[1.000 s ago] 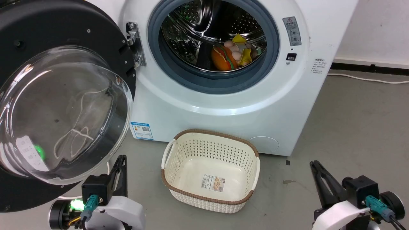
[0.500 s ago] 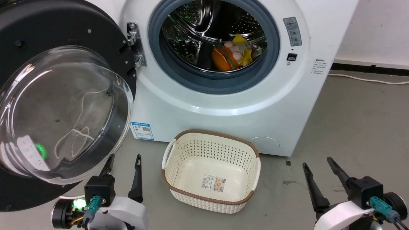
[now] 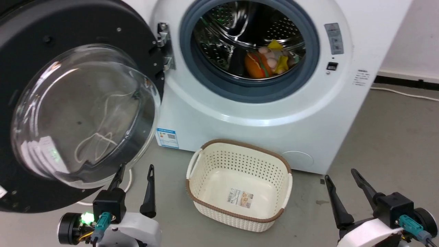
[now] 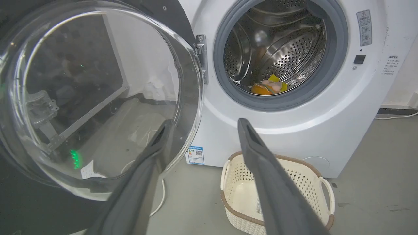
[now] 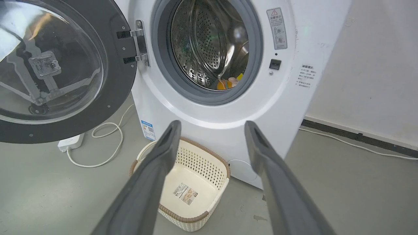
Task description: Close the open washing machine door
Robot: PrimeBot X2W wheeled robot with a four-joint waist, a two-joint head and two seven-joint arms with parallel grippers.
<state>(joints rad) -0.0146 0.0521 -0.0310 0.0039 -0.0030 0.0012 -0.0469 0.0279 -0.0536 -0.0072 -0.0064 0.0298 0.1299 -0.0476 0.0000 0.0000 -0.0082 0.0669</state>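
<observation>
The washing machine door [image 3: 75, 103] is a large round black door with a bulging clear glass bowl. It stands swung wide open at the left on a metal hinge [image 3: 165, 44]. The white washing machine [image 3: 260, 113] shows its steel drum [image 3: 247, 31] with colourful toys inside. My left gripper [image 3: 135, 171] is open, low in the head view, just below the door's glass bowl and apart from it. At the lower right my right gripper [image 3: 341, 176] is open and empty. The door [image 4: 98, 98] and the door [image 5: 58, 68] also fill the left of both wrist views.
A cream perforated basket [image 3: 240, 161] with a brown rim stands empty on the grey floor in front of the machine. A white cable and power strip [image 5: 70, 143] lie on the floor under the door. A wall [image 5: 369, 81] rises to the machine's right.
Both grippers have gone from shut to open. The head camera has shifted, so the machine and basket sit a little further right in the picture.
</observation>
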